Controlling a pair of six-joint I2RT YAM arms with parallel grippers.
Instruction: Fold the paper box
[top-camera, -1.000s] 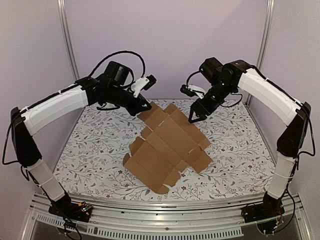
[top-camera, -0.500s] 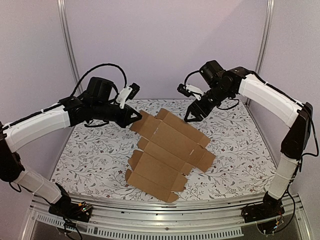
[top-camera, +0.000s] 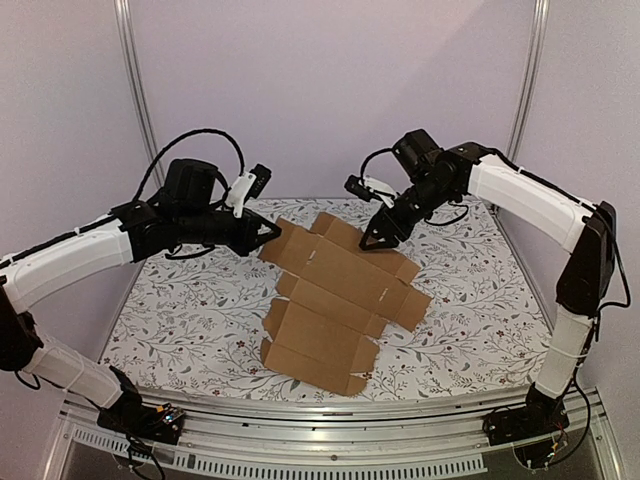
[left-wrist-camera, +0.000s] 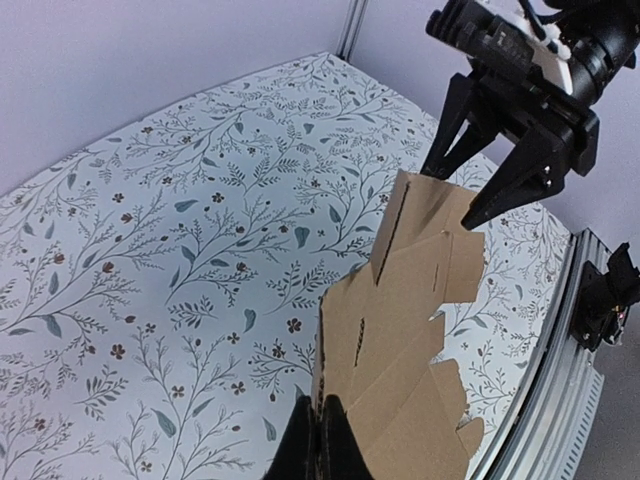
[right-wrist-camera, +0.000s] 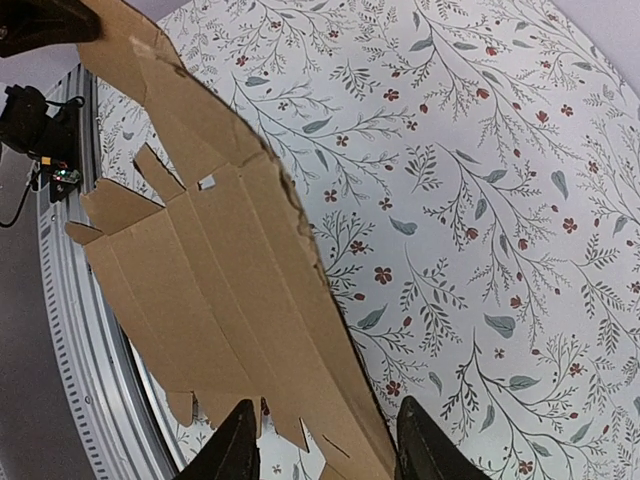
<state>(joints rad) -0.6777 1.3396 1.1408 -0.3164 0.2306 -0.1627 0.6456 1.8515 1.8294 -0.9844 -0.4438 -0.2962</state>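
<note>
The paper box (top-camera: 335, 300) is a flat brown die-cut cardboard sheet with flaps and tabs, lying across the floral table with its far end lifted. My left gripper (top-camera: 272, 231) is shut on the sheet's far left edge; in the left wrist view the fingers (left-wrist-camera: 322, 445) pinch the sheet (left-wrist-camera: 400, 340). My right gripper (top-camera: 372, 240) is open, its fingers spread over the sheet's far right part. In the right wrist view the sheet (right-wrist-camera: 215, 270) lies under and between the fingertips (right-wrist-camera: 238, 450).
The table (top-camera: 190, 310) has a floral cloth. A metal rail (top-camera: 300, 440) runs along its near edge. Frame posts (top-camera: 135, 90) stand at the back corners, and purple walls close the back and sides.
The left arm has swung left and towards the near edge with the sheet's edge in its grip. The sheet has turned. The right gripper has moved left over the sheet.
</note>
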